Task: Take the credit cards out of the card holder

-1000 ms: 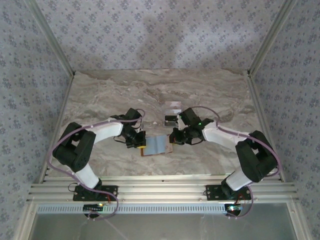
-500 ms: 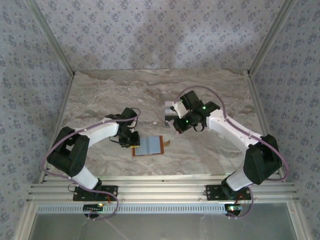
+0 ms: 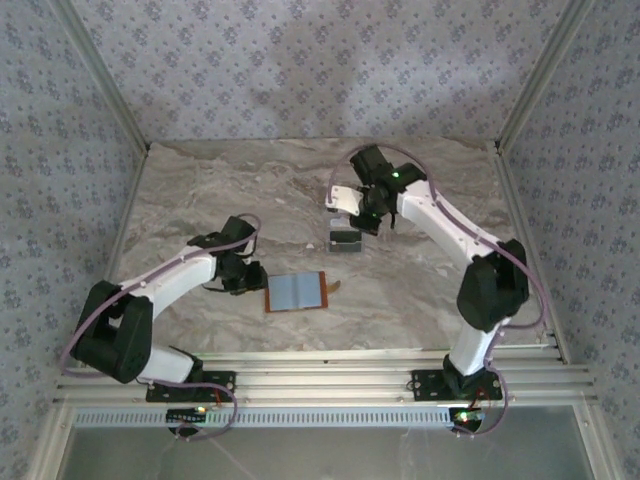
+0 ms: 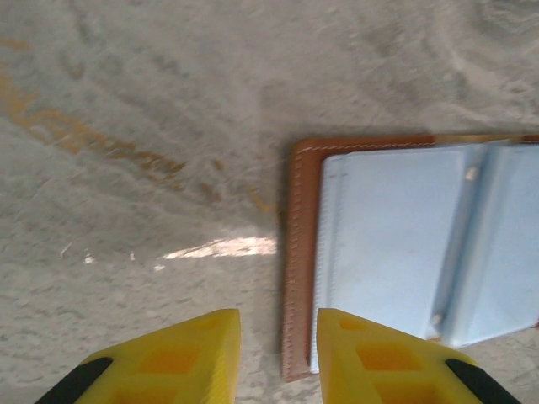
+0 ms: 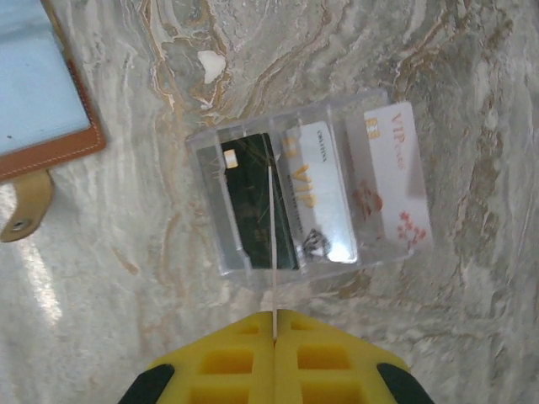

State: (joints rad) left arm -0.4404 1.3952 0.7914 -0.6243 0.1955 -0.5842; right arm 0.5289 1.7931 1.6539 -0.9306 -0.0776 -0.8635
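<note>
**Card holder lay open on the marble, one card pinched above the tray**

The card holder (image 3: 297,292) lay opened flat on the marble table (image 3: 200,190), near the front edge and between the two arms. Its grey-blue lining faced up and the orange-brown leather showed as a rim around it. Its snap tab (image 5: 21,210) stuck out onto the stone from the edge toward the right arm.

Behind the holder, a little to the right and apart from it, sat a clear tray (image 3: 345,240). In the right wrist view a dark card (image 5: 253,202) and a white card (image 5: 324,194) printed "VIP" lay in it side by side. A second white card (image 5: 392,181) lay at the tray's far end — inside the wall or just past it, I could not tell.

The right gripper (image 5: 274,324) hung above the tray, its yellow fingers (image 5: 227,362) pressed together on a thin card (image 5: 272,269), seen edge-on as a pale line. The left gripper (image 4: 278,337) was low over bare stone just beside the holder's left edge — its own fingers stood a narrow gap apart with nothing between them.
</note>
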